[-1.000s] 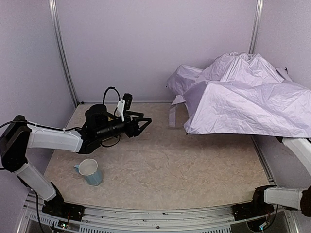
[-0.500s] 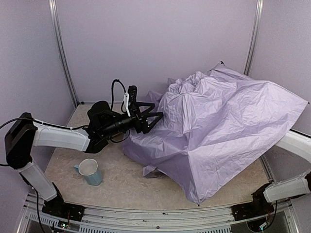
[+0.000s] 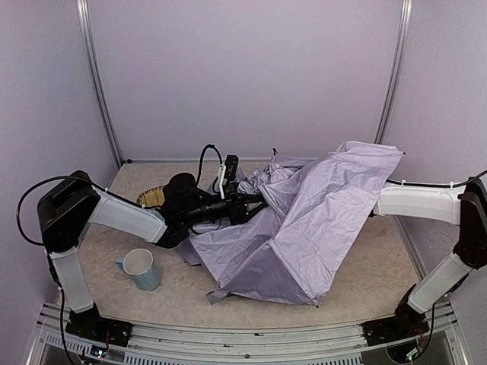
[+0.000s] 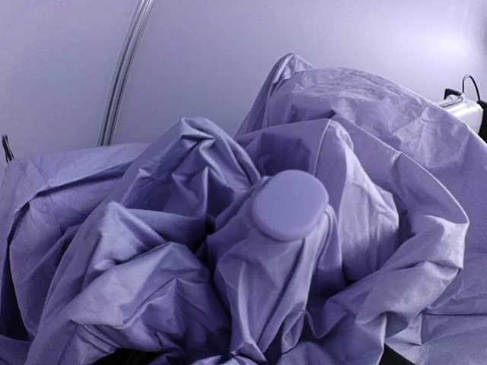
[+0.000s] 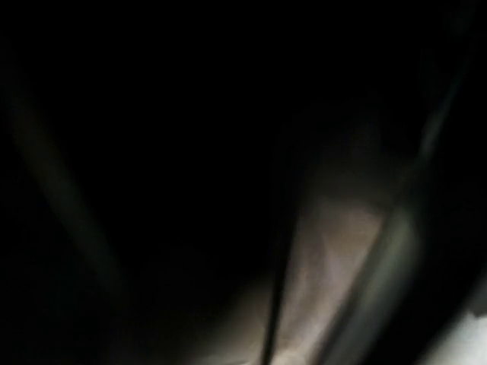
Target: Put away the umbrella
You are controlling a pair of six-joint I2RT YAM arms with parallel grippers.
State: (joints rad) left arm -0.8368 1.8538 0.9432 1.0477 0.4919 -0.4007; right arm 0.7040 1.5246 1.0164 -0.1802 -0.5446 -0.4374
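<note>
The umbrella (image 3: 319,220) lies half collapsed on the table, a crumpled heap of pale lavender fabric from the centre to the right. My left gripper (image 3: 249,204) is pushed into its bunched left end, and the fabric covers the fingers. In the left wrist view the fabric (image 4: 152,251) fills the lower two thirds of the frame, gathered around a round lavender cap (image 4: 289,204) straight ahead. My right arm (image 3: 415,201) reaches in from the right, and its gripper is hidden under the canopy. The right wrist view is almost black, with only a thin dark rod (image 5: 275,304) and a dim, pale brownish patch showing low down.
A pale blue mug (image 3: 141,268) stands near the front left. A yellowish woven thing (image 3: 152,196) sits behind my left arm. Walls close the table in at the left, back and right.
The umbrella has come down from high at the right onto the table's centre and folded in. My left gripper has moved right into its fabric. My right arm has swung in and lowered its gripper.
</note>
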